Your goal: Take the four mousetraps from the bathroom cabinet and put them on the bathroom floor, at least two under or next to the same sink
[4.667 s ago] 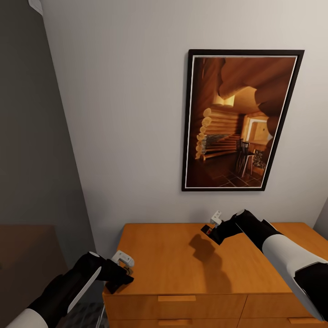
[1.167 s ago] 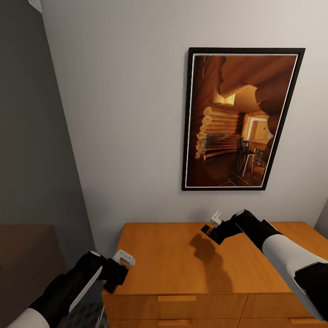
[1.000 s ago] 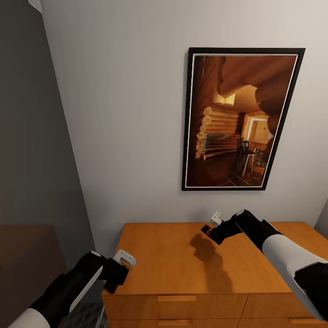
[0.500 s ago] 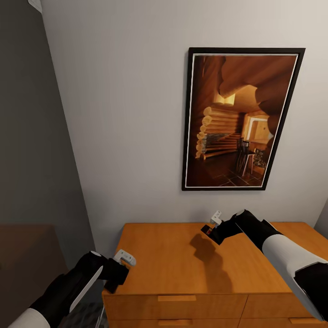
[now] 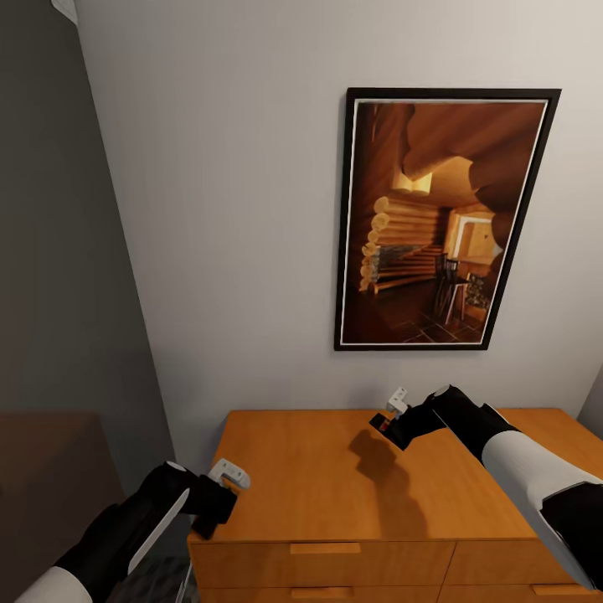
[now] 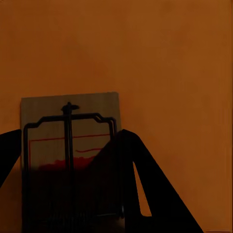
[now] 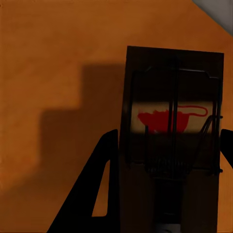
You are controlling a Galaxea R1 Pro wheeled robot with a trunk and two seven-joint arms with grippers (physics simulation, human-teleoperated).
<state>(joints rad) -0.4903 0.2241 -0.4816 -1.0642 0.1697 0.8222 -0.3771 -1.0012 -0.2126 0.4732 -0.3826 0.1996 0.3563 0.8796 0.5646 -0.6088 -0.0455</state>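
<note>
You're parked square in front of the cabinet, its orange-brown top spread under both arms and a framed picture of a log cabin hanging on the pale wall above. Your right gripper hangs above the back middle of the top, throwing a dark shadow onto the wood, and your wrist camera there shows it pinching a mousetrap, the board sitting between the two dark fingers with its red mark and wire bar facing you. Your left gripper sits at the cabinet's front left corner, right over the edge. Its wrist view shows a second mousetrap, tan board, dark wire, red outline, lying between the fingers against the orange wood; it looks clamped, though the lower part is in deep shadow and I can't swear the pads are touching it.
</note>
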